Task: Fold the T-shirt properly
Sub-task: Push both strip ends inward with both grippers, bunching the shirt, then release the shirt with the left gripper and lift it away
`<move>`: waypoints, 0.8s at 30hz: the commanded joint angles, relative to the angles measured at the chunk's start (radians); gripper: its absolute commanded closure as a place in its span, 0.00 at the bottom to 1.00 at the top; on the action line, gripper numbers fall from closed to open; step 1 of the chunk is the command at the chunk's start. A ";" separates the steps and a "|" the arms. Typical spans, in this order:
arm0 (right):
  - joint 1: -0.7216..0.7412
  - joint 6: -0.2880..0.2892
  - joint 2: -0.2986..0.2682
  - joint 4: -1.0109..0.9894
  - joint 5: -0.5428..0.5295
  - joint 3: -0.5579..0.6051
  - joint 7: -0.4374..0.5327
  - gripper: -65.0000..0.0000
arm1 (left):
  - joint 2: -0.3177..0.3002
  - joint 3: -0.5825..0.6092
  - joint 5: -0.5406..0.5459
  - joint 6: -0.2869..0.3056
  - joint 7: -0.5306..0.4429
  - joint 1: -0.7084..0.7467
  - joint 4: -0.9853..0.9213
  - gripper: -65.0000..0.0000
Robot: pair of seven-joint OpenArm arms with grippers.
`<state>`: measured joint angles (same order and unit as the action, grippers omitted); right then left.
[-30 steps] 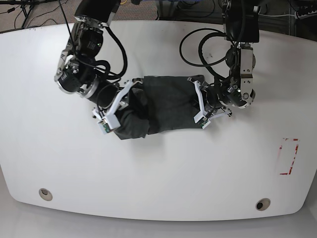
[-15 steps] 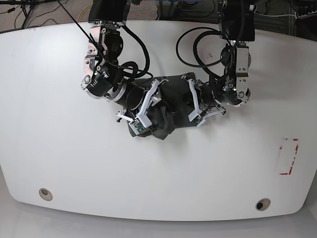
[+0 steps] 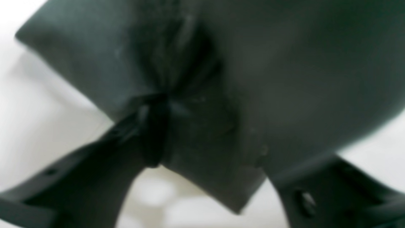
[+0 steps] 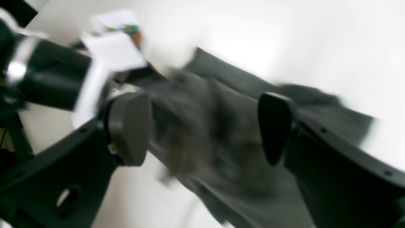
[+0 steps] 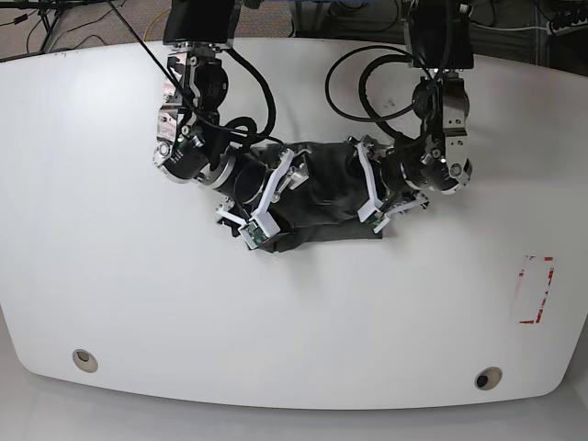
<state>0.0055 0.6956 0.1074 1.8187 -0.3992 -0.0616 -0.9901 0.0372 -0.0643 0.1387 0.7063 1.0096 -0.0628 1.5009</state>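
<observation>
T-shirt lies bunched on the white table between both arms. Left gripper opens to let go of the fabric. Right gripper fingers stand wide apart over the cloth.

Count from here: one T-shirt, bunched dark grey, on one white table. Two arms, so two grippers: left gripper and right gripper. Two round holes in the table near edge, one at, one at. One red tape outline on the right.
</observation>
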 commanded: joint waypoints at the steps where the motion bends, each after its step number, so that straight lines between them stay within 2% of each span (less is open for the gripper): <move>1: 0.018 0.003 0.007 0.025 -0.025 0.003 0.026 0.23 | -0.010 -0.025 0.043 -0.008 0.028 -0.018 0.042 0.43; 5: 0.018 0.003 0.007 0.051 -0.025 0.003 0.026 0.23 | -0.023 -0.068 0.152 -0.008 0.074 -0.042 0.082 0.43; 11: 0.018 0.003 0.005 0.065 -0.025 0.003 0.023 0.23 | -0.090 -0.137 0.327 -0.008 0.160 -0.067 0.146 0.44; 16: 0.018 0.003 0.001 0.065 -0.025 0.003 0.023 0.23 | -0.159 -0.249 0.510 -0.008 0.205 -0.078 0.209 0.44; 20: 0.018 0.003 0.001 0.063 -0.019 0.003 0.023 0.23 | -0.277 -0.377 0.634 -0.008 0.223 -0.079 0.246 0.44; 24: 0.020 0.003 0.004 0.056 -0.019 0.003 0.024 0.23 | -0.411 -0.513 0.701 -0.008 0.223 -0.075 0.241 0.44</move>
<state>0.0055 0.6960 0.1051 1.8614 -0.3962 -0.0605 -0.9909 -0.2909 -0.5266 0.8059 0.6968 1.2480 -0.1207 1.7256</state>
